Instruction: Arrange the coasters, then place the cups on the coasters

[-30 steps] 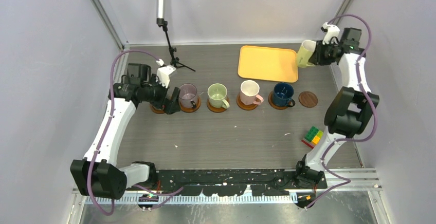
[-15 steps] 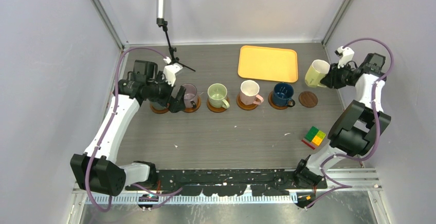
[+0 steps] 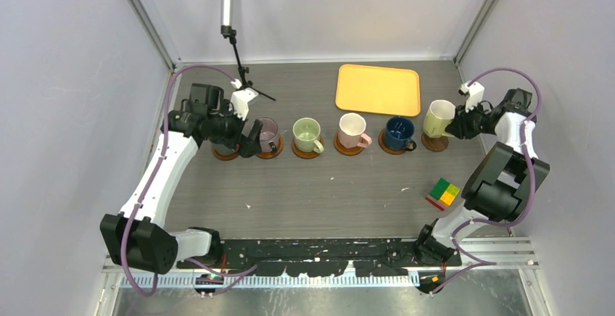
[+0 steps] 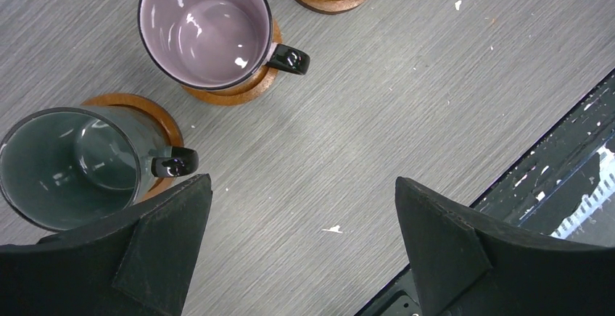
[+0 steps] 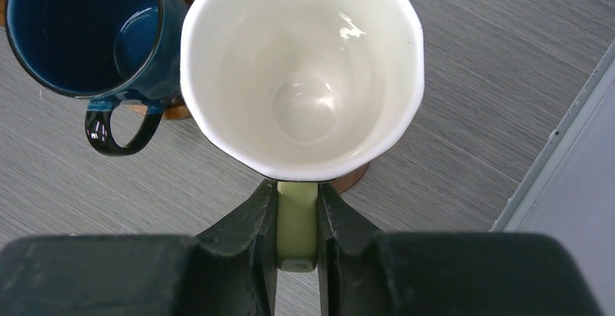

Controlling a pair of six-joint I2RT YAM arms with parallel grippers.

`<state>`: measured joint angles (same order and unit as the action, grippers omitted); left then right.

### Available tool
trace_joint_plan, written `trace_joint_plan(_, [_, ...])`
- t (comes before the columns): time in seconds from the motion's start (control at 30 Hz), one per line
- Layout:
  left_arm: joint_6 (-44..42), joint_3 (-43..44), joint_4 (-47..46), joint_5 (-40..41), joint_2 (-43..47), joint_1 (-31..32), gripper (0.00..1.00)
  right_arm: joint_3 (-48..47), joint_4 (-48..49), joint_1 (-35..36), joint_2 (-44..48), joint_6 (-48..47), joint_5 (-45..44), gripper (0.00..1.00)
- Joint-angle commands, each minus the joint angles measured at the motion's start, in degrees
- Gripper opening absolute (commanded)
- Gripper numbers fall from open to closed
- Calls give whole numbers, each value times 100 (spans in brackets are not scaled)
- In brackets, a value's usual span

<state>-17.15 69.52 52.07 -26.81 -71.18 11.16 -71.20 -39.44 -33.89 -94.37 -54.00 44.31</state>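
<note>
Top external: yellow cup (image 3: 438, 118), handle clamped in right gripper (image 5: 297, 207), has moved from beside tray (image 3: 377, 77) to over last bare coaster (image 3: 434, 144); only set-down remains. Left gripper (image 4: 301, 189) apart, empty, near dark-green cup (image 4: 65, 167).

Glossy ceramic cups (image 5: 301, 77), wooden coasters (image 4: 232, 95)

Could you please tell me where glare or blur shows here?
Left wrist view: small glints inside the mauve cup. Right wrist view: the pale yellow cup interior looks nearly white, with a glint near its rim; the right pincer is dark and soft. Top view: even light, no glare.
</note>
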Motion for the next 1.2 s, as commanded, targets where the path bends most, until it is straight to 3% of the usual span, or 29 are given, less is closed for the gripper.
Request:
trace_joint_plan(0.0, [-124,332,-133,44,-76,19,100,-13,288,-51,325,-321,300,0])
trace_joint_plan(1.17, [-74,590,262,106,-319,18,100,268,516,-153,-145,-662,34,0])
